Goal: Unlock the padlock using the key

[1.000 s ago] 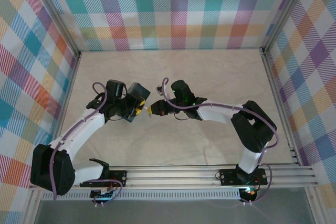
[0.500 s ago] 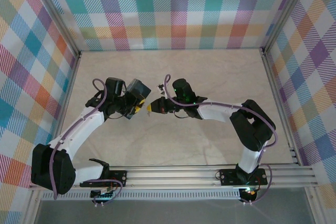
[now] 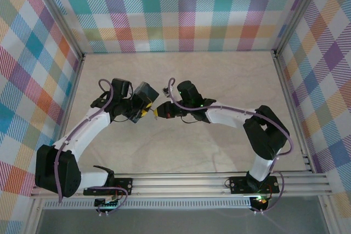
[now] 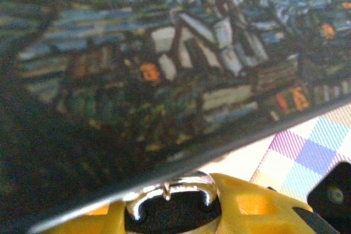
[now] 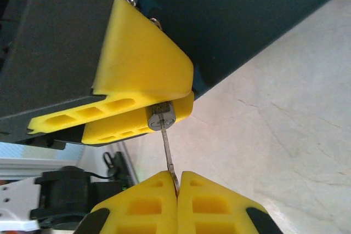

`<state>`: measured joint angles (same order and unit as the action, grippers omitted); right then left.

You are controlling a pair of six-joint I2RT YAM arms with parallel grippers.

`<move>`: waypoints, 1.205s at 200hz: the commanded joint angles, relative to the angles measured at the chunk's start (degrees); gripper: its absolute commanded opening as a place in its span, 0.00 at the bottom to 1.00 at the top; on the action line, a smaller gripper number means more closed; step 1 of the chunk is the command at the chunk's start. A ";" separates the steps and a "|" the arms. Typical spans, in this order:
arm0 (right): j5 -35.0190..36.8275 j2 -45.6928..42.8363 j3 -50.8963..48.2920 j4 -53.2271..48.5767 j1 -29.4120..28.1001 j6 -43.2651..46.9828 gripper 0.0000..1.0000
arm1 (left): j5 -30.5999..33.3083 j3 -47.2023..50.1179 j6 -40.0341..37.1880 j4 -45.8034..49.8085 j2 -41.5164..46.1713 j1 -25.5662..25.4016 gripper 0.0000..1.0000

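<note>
Well, both arms meet over the middle of the table [image 3: 219,75], their tips nearly nose to nose. The left gripper [image 3: 142,112] has its yellow fingers [image 5: 137,53] partway closed, pinching the padlock [image 5: 161,118] between them. From the right wrist camera, its round silver keyway end pokes out between the two pads, facing the other arm. From the left wrist camera, the shackle [image 4: 170,189] shows as a small shiny loop over the lock's black body. It is tucked between the yellow pads, right under the edge of the box [image 4: 164,69]. That box is dark blue with a painted night village on it, and it sits up against the left gripper on its far side. Whether the shackle passes through anything on it I cannot tell.

The right gripper [image 5: 177,182] is squeezed fully together, with the key [image 5: 169,154] nipped by its head between the pads. The thin blade sticks out toward the padlock, slightly tilted, and its tip meets the silver keyway face. How deep it has gone in I cannot tell. The two grippers stand just apart, bridged by the blade.
</note>
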<state>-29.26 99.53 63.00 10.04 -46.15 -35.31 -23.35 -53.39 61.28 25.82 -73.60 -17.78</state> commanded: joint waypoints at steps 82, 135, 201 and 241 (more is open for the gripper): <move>-0.14 -4.98 4.34 5.68 -4.38 11.02 0.00 | -9.85 1.09 5.92 -6.76 -0.86 -0.51 0.00; -1.07 -6.90 0.65 -0.30 -2.70 10.36 0.00 | -10.16 -3.19 -0.24 0.41 -0.62 4.80 0.00; -4.59 -10.18 -5.17 -0.03 -2.01 11.23 0.00 | -10.53 -4.16 -1.69 1.48 -2.24 5.64 0.00; -3.93 -9.22 -5.06 -0.18 -1.99 10.66 0.00 | -10.11 -4.55 -1.13 1.63 -2.50 5.65 0.00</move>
<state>-32.38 90.19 57.80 8.82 -47.99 -25.32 -32.47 -55.40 61.41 28.21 -76.44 -13.23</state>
